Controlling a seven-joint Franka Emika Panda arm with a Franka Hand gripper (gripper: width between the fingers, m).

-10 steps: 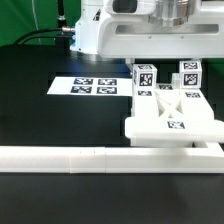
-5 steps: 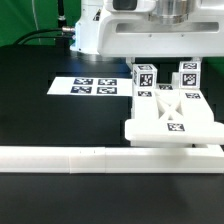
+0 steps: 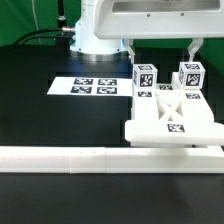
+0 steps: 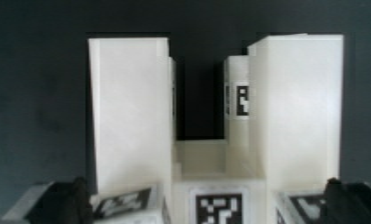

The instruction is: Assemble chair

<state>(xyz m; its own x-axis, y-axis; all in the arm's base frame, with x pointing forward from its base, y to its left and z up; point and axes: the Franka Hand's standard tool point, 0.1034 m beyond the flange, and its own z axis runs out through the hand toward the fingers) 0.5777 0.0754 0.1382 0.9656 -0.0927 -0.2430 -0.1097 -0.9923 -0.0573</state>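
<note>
The chair (image 3: 172,112) stands at the exterior view's right as a partly joined cluster of chunky white pieces: a flat slab (image 3: 170,122) with two tagged square posts (image 3: 145,76) rising behind it. My gripper (image 3: 162,48) hangs open just above those posts, one finger (image 3: 129,46) on each side, holding nothing. In the wrist view the two white posts (image 4: 132,110) run side by side with a dark gap between them. The gripper (image 4: 200,203) straddles them there, its dark fingertips (image 4: 65,200) outside the tagged ends.
A long white L-shaped border rail (image 3: 70,157) runs along the front and turns up beside the chair at the exterior view's right. The marker board (image 3: 90,87) lies flat on the black table, left of the chair. The arm's white base (image 3: 92,35) stands behind.
The hand has risen, so both fingers now show hanging above the posts. The right-hand post has turned slightly; the other chair pieces have not moved.
</note>
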